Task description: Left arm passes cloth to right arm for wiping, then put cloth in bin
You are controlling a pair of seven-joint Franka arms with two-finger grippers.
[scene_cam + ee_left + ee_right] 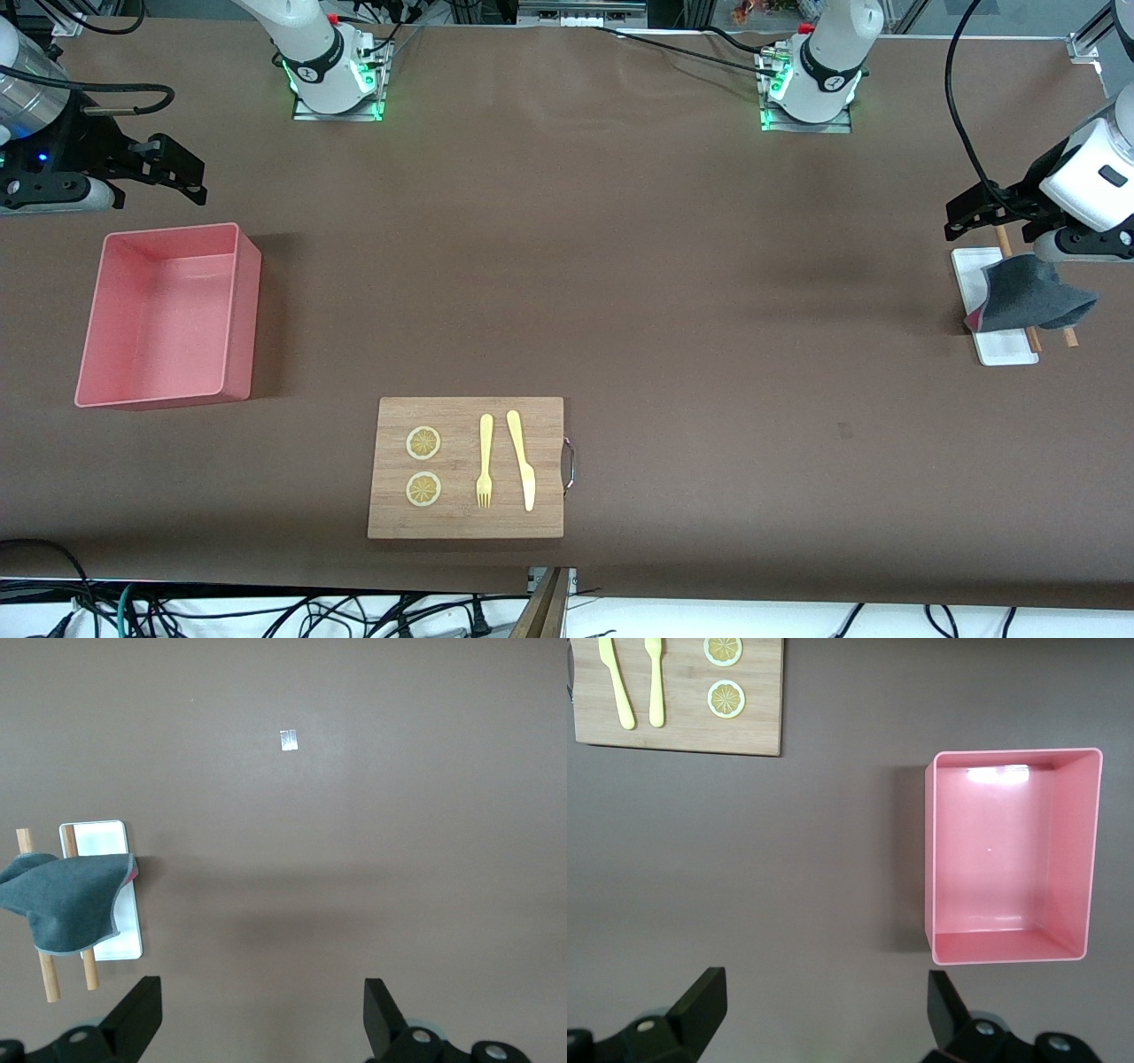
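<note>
Front view: cloth (1032,297) sits at the right edge of the frame, draped over two wooden sticks (1030,330) that lie across a small white tray (1001,349), at the left arm's end of the table. Grey side up, a bit of pink-red showing at its lower left corner. Left gripper (974,213) hangs in the air just above the tray's upper end in the frame, fingers spread wide, holding nothing. Bin (239,306) is at mid-left of the frame, at the right arm's end, nothing in it. Right gripper (173,168) is in the upper left, in the air above the bin's upper edge in the frame, fingers also fully apart, nothing held. Wooden board (540,470) is at lower centre, nearer the camera than the bin, carrying two lemon slices (423,466), a yellow fork (485,472) and a yellow knife (522,459).

Left wrist view: both black fingers (135,1014) at the bottom edge, wide gap, bare table between them. Cloth at mid-left, on the sticks and tray, clear of the fingers.

Right wrist view: fingers (700,1003) at the bottom edge, spread, nothing between. Bin at right of frame, board at upper left.
</note>
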